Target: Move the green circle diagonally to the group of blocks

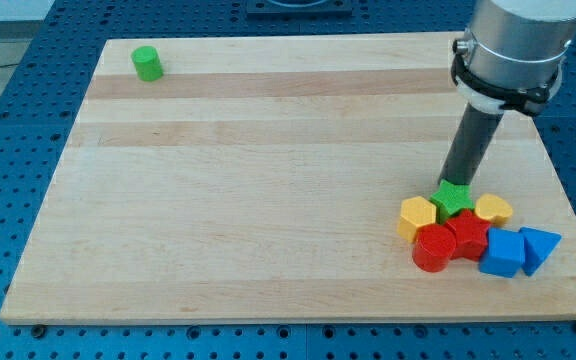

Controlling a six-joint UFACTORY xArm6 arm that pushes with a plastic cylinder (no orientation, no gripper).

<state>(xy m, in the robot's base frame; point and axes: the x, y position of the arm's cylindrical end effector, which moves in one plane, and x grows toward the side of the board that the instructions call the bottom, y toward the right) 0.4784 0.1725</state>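
Sitting alone near the top-left corner of the wooden counter [268, 200] is the green circle [148, 63], a short upright cylinder, well apart from every other block. No gripper is fitted to this arm; it ends in a plain dark rod, so nothing is being held or clamped.

Across the board, close to the bottom-right corner in the one camera view, the group of blocks is packed tightly together. A green star-shaped block [454, 197] is at the top of the group. To its left lies a yellow hexagonal block [417, 216], and to its right a yellow block [494, 209] whose rounded shape looks like a heart. Below these are a red cylinder [433, 248] and, touching it on the right, a second red block [467, 236] shaped like a star. Further right stand a blue cube-like block [502, 252] and a blue triangular block [539, 247], just beside each other.

The rod comes down from the grey arm housing [513, 45] at the view's upper right, tilting slightly leftward. My tip [454, 183] is at the upper edge of the green star, touching it or very nearly so, far from the green circle.
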